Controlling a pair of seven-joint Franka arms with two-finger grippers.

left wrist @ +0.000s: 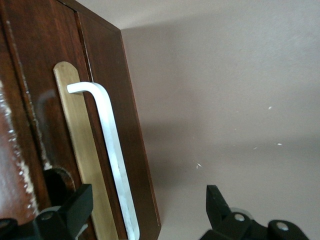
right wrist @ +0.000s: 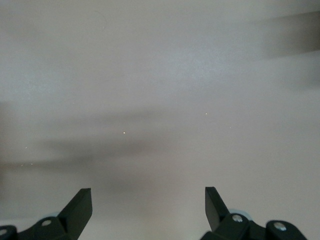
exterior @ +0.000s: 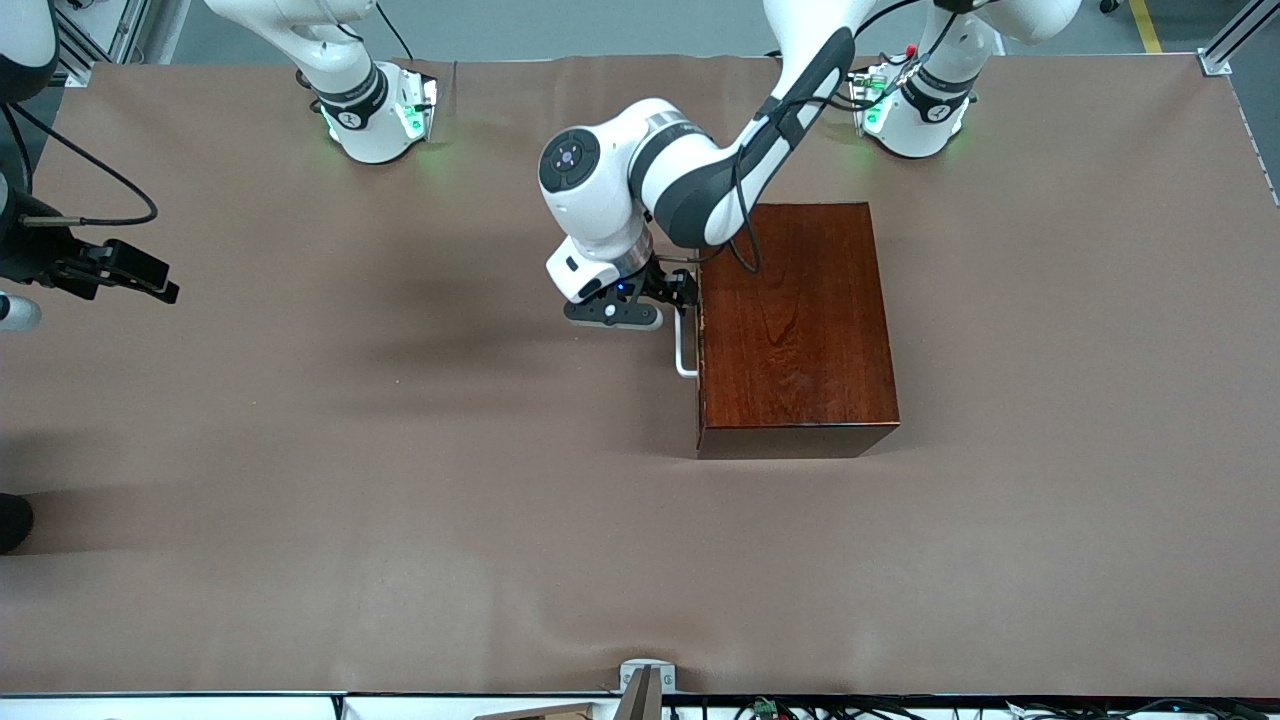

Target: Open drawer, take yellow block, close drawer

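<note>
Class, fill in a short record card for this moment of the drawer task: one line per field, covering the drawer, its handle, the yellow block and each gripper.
drawer: shut, its front flush with the wooden box
handle: white bar on the drawer front, not yet gripped
yellow block: not visible in any view
left gripper: open, fingers still short of the handle, moving toward it
right gripper: open, holding nothing, waiting over the bare table at the right arm's end
</note>
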